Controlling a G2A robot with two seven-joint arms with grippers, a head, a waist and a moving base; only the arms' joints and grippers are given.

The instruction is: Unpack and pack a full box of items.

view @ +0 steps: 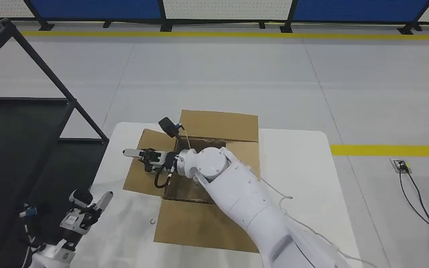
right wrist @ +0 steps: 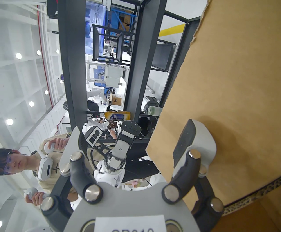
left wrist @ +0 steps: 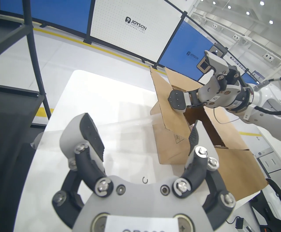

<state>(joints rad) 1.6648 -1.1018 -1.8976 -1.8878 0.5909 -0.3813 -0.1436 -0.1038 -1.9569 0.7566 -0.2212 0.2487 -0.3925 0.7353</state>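
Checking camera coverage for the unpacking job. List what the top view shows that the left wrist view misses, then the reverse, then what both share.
Top view adds: the right half of the table, the floor cable beyond it, and the right arm along its whole white length.
Left wrist view adds: a printed label on the outside of the box, and ceiling lights.
Both: the open left claw, the open right claw at the box's left flap, the near flap, and a small ring on the table.
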